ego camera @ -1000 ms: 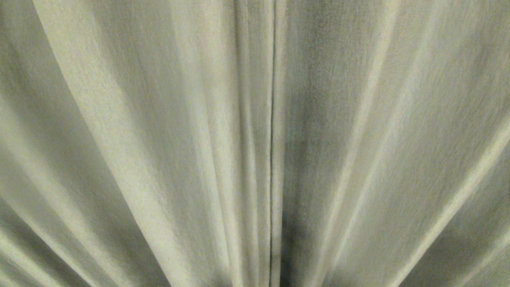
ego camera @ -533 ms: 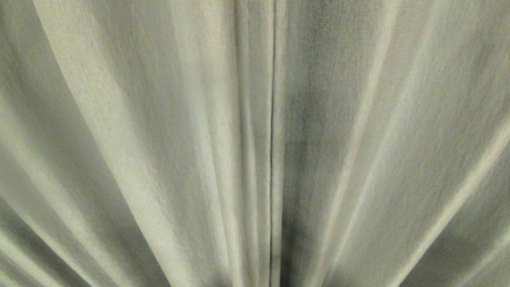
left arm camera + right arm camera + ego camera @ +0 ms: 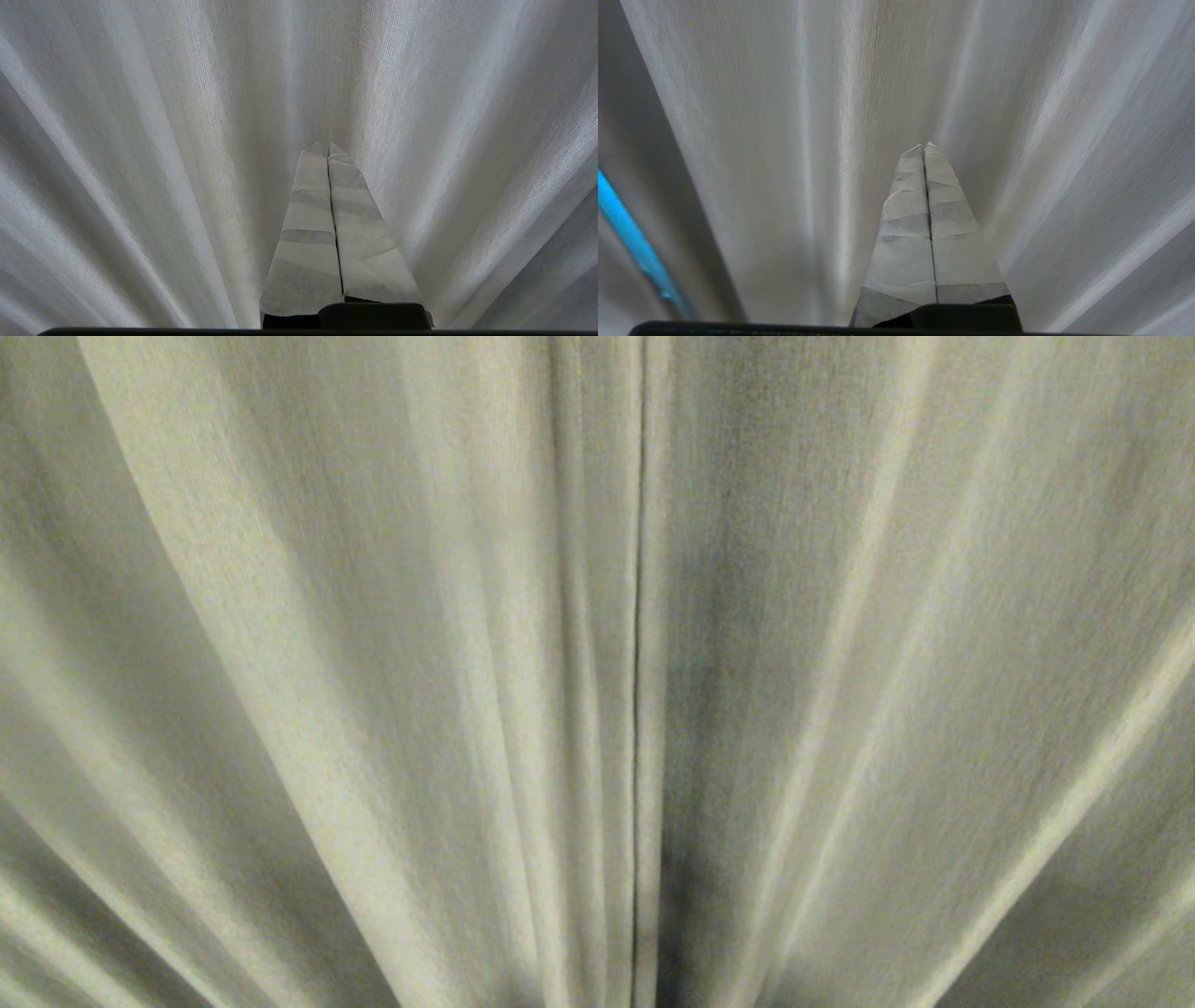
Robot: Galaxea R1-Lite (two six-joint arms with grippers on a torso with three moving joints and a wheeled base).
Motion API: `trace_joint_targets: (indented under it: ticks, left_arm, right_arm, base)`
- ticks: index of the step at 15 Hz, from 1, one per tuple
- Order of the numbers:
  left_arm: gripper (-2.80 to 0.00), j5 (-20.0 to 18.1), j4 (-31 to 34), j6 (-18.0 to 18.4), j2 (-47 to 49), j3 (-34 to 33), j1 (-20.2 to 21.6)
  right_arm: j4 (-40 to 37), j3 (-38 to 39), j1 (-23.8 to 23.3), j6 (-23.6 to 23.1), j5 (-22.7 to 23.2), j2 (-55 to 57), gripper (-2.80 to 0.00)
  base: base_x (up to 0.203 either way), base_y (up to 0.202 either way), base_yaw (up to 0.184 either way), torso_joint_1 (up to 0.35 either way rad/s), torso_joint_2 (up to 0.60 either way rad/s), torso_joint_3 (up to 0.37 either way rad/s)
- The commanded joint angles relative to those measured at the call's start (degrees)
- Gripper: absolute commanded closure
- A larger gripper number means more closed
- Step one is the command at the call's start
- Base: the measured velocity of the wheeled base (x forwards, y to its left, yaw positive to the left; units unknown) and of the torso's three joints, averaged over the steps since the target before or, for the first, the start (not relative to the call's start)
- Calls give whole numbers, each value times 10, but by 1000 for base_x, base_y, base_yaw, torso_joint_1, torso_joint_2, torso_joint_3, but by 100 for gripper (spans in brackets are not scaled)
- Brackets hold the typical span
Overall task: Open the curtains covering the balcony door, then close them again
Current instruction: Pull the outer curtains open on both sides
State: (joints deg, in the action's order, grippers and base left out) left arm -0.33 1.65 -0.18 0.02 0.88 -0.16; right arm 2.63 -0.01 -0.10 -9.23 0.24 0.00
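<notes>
1. Filling the whole head view: the curtains point(image 3: 373, 672), cream-beige pleated cloth hanging in long folds that fan outward toward the lower corners
2. Running straight down just right of the middle of that view: the seam point(image 3: 639, 672), a thin dark line where the two hemmed edges are meeting, with no gap between the panels
3. Showing darker shading in the folds just right of the seam, brighter ridges on the left panel
4. Pointing at the cloth in the left wrist view: the left pincer point(image 3: 326, 148), its fingers point(image 3: 306, 224) wrapped in pale tape and lying pressed together along their full length, clamped on nothing
5. Sitting with the tips close to the pleats; touching the cloth or not, cannot tell
6. Pointing at the cloth in the right wrist view: the right pincer point(image 3: 924, 148), taped the same way, fingers together and holding nothing
7. Crossing the edge of the right wrist view: a blurred blue strip point(image 3: 633, 242), slanting, its nature unclear
8. Staying out of the head view: both arms
</notes>
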Motion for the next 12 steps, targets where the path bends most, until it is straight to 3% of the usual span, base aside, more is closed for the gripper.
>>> trace_joint_targets:
  ticks: [1,3,8,12]
  left_arm:
    - [0,0,0,0,0,0,0]
    - [0,0,0,0,0,0,0]
    - [0,0,0,0,0,0,0]
    - [0,0,0,0,0,0,0]
  right_arm:
    - [10,-6,0,-10,10,0,0]
    - [-6,-40,0,-10,61,0,0]
    - [-82,-131,0,-16,88,15,0]
    - [-82,-182,0,-17,124,93,0]
  base:
    - [0,0,0,0,0,0]
    - [0,0,0,0,0,0]
    - [0,0,0,0,0,0]
    - [0,0,0,0,0,0]
